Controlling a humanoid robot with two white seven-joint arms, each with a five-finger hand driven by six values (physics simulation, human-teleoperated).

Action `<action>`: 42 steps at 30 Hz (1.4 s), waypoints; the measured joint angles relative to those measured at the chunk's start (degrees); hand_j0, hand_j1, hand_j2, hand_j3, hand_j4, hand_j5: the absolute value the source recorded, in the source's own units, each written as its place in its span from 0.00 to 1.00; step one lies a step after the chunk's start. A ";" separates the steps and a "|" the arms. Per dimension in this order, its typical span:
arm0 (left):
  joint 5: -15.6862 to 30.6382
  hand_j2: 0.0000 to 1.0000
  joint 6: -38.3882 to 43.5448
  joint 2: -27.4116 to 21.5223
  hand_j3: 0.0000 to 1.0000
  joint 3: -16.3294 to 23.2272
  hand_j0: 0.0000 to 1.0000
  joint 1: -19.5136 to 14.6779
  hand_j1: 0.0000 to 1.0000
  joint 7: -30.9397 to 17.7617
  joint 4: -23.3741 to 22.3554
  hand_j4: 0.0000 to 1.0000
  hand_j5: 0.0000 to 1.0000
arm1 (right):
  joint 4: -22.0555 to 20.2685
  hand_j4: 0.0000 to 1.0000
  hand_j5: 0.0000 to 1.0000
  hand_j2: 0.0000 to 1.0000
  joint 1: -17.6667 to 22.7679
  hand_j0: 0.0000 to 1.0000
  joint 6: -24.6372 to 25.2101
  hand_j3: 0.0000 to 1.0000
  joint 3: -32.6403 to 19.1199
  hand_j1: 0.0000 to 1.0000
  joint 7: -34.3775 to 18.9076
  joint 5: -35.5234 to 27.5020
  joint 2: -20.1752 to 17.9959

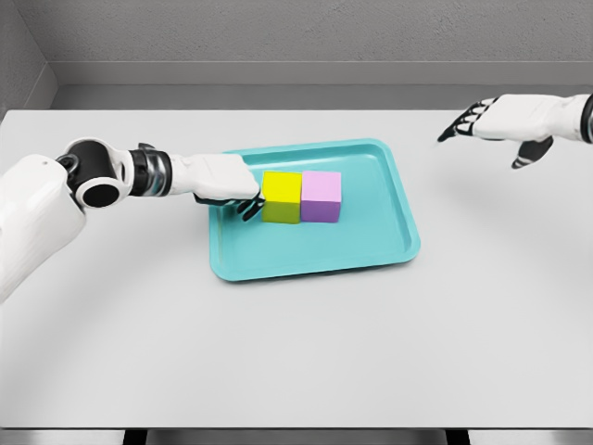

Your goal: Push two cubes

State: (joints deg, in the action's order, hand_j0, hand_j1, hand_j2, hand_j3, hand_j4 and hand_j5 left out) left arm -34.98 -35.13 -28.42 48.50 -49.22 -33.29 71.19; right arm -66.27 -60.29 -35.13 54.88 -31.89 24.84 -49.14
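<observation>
A yellow cube and a pink cube stand side by side, touching, in the middle of a teal tray. My left hand reaches over the tray's left rim, its curled dark fingertips pressed against the yellow cube's left face and holding nothing. My right hand hovers above the table at the far right, well away from the tray, fingers spread and empty.
The tray lies on a white table, with bare surface in front and to the right. A grey wall runs behind the table's far edge.
</observation>
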 measured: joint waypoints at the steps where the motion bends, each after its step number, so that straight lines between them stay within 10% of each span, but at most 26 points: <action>1: 0.01 0.28 0.00 0.12 0.28 0.00 0.28 0.00 0.28 0.01 0.00 0.28 0.28 | 0.22 1.00 1.00 1.00 0.00 1.00 0.00 1.00 -0.19 1.00 -0.02 0.00 0.02; 23: 0.76 0.28 0.00 -0.58 0.28 -0.93 0.28 0.00 0.28 0.30 0.71 0.28 0.28 | 0.85 1.00 1.00 1.00 0.79 1.00 0.00 1.00 -0.68 1.00 -0.08 0.05 -0.18; 35: 10.86 0.28 -0.02 -23.75 0.28 -3.57 0.28 1.49 0.28 1.99 12.77 0.28 0.28 | 0.92 1.00 1.00 1.00 1.23 1.00 0.00 1.00 -0.67 1.00 -0.07 0.03 -0.21; 36: 11.28 0.41 0.20 -24.38 0.41 -4.01 0.41 3.85 0.41 2.08 13.12 0.41 0.41 | 0.93 1.00 1.00 1.00 1.32 1.00 -0.01 1.00 -0.67 1.00 -0.07 0.03 -0.23; 37: 10.99 1.00 -0.09 -24.71 1.00 -5.17 1.00 6.76 1.00 2.08 13.38 1.00 1.00 | 0.93 1.00 1.00 1.00 1.32 1.00 -0.01 1.00 -0.67 1.00 -0.08 0.04 -0.24; 39: 11.09 1.00 -0.11 -25.84 1.00 -10.35 1.00 13.62 1.00 2.24 13.69 1.00 1.00 | 0.92 1.00 1.00 1.00 1.32 1.00 0.00 1.00 -0.67 1.00 -0.08 0.03 -0.28; 42: 11.26 1.00 -0.02 -27.49 1.00 -15.21 1.00 13.53 1.00 2.36 13.82 1.00 1.00 | 0.92 1.00 1.00 1.00 1.32 1.00 0.00 1.00 -0.67 1.00 -0.07 0.06 -0.33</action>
State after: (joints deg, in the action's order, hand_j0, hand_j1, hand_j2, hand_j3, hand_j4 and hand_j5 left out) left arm -23.72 -35.15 -55.91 33.29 -35.68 -30.93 85.01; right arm -65.35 -58.97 -35.13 54.21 -31.96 24.90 -49.47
